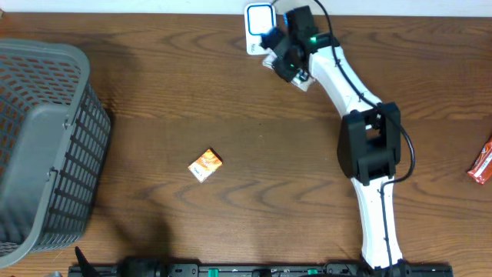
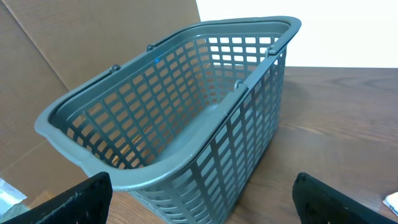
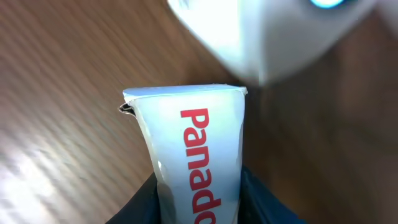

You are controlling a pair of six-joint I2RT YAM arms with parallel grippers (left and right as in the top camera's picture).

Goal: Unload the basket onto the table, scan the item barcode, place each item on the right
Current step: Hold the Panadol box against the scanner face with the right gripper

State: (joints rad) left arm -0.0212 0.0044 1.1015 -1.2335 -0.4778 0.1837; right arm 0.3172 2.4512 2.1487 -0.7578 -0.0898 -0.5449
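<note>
A white box (image 3: pixel 193 143) with red "Panado" lettering fills the right wrist view, and my right gripper (image 3: pixel 199 208) is shut on it, a black finger pressed to each long side. Just beyond the box's far end stands the white barcode scanner (image 3: pixel 280 31), blurred, with a blue light. In the overhead view the right gripper (image 1: pixel 286 55) hangs at the table's far edge, right beside the scanner (image 1: pixel 260 19). My left gripper (image 2: pixel 205 205) is open and holds nothing; its fingertips (image 2: pixel 81 199) frame a grey basket.
A grey plastic basket (image 1: pixel 46 146) stands at the table's left side, seen close in the left wrist view as the basket (image 2: pixel 186 106). A small orange packet (image 1: pixel 205 165) lies mid-table. A red packet (image 1: pixel 482 161) lies at the right edge.
</note>
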